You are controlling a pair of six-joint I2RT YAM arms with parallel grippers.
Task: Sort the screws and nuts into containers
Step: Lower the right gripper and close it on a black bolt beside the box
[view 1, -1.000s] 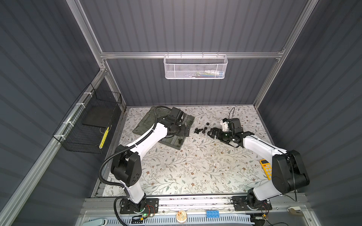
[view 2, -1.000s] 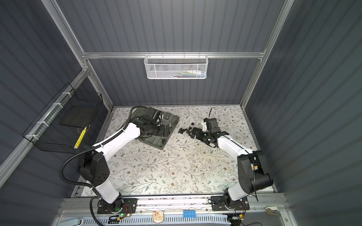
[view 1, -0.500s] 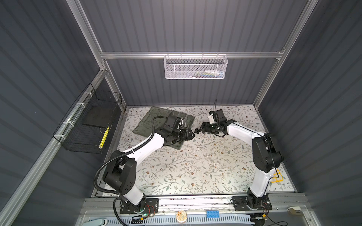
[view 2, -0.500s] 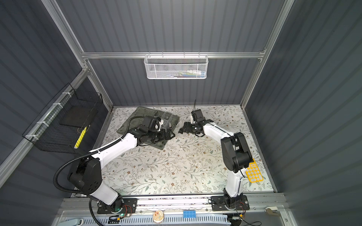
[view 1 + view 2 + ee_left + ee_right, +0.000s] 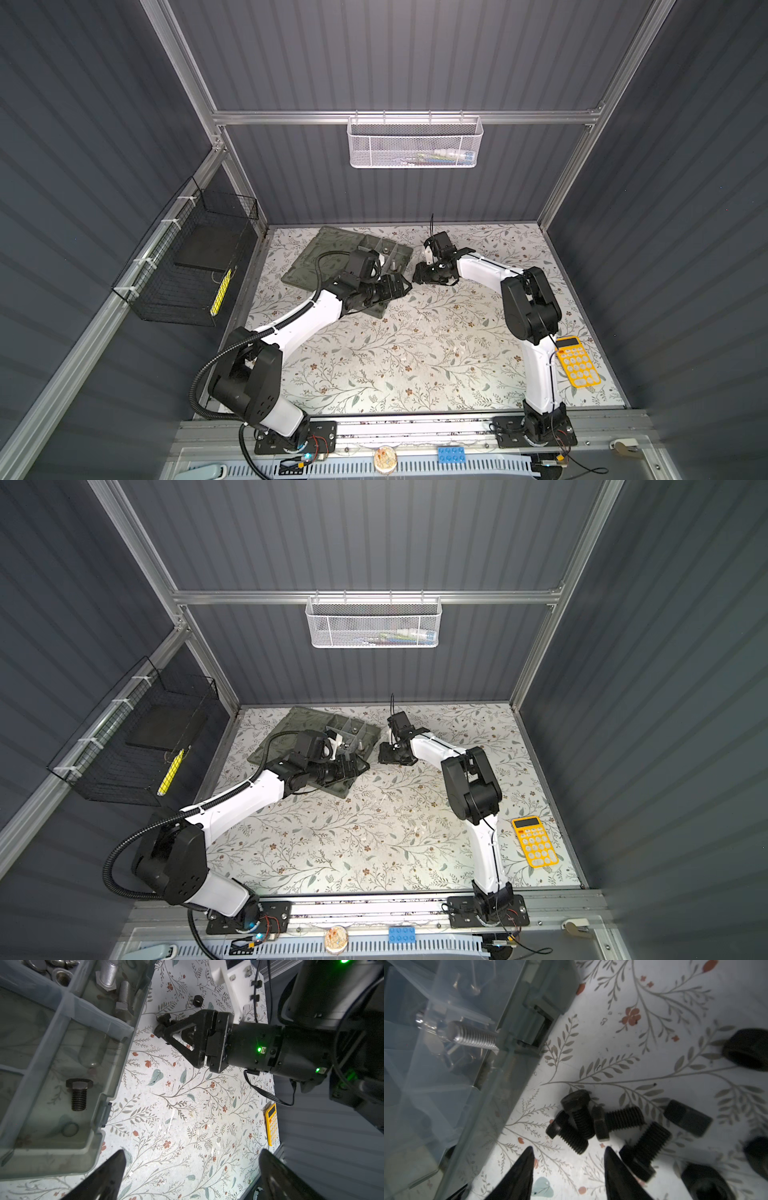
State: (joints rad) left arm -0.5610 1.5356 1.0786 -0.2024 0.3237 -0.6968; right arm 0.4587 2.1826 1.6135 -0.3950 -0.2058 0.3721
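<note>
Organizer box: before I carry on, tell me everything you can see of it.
The organizer box is flat, grey-green translucent plastic, on the floral table at back left, its lid lying open flat beside it. Pale dividers split it into compartments: one holds a black screw, another silver screws. A latch tab sits on its outer wall. The left arm reaches over it; the left gripper hangs beside that wall, jaws open.
</note>
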